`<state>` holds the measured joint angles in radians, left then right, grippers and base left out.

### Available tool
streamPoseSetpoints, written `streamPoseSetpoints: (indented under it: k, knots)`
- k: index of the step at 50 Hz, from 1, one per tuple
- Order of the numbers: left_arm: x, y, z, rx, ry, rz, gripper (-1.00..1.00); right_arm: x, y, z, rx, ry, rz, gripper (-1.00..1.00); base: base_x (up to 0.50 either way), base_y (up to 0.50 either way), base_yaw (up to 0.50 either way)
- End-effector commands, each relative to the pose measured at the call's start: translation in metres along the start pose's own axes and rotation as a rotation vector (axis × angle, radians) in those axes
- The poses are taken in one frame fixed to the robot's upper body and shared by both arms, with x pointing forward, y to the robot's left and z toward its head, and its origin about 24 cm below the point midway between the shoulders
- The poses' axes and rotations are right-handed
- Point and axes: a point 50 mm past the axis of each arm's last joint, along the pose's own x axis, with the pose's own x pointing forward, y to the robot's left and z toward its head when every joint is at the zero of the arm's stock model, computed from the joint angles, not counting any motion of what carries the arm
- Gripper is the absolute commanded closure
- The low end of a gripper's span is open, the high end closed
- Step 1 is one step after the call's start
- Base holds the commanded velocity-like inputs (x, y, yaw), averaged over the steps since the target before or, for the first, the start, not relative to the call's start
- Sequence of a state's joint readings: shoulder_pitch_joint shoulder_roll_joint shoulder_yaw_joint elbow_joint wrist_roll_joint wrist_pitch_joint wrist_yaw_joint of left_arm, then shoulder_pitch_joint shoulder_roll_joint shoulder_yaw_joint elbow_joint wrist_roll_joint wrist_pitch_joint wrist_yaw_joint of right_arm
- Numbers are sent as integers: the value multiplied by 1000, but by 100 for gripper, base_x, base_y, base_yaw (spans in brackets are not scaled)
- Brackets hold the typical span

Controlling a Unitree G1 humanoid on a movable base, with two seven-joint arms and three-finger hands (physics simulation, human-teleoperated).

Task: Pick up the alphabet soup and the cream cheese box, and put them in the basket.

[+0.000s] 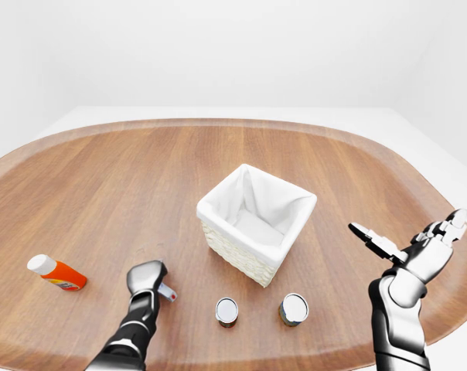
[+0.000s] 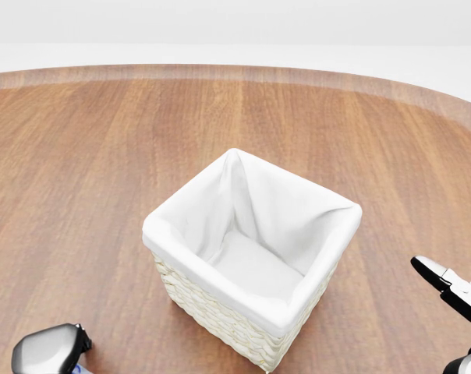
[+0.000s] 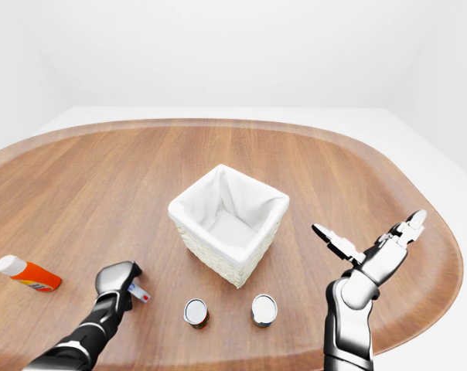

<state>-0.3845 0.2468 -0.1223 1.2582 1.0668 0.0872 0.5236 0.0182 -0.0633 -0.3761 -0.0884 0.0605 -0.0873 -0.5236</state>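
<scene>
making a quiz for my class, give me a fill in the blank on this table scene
1. The basket is lined with ____ cloth.
2. ____ cans stand below the basket in the left-eye view.
3. The right hand is raised with its fingers ____.
4. The orange bottle lies near the table's ____ edge in the left-eye view.

Missing words: white; two; open; left

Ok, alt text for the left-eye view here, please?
A white-lined wicker basket stands empty mid-table. The left hand covers a small box; two cans stand below the basket, an orange bottle lies far left, and the right hand hovers open.
</scene>
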Motion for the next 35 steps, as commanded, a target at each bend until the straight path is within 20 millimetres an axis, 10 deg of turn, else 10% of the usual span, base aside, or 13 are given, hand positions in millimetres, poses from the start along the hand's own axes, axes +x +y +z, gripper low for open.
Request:
streamPoseSetpoints:
  k: [1,35]
  knots:
    - [-28,-34,-26,14,51,-86,100,0,0,-1,1,3,-1,-100,0,0,0]
    - [-37,-2,-31,-44,6,99,100,0,0,-1,-3,3,1,-100,0,0,0]
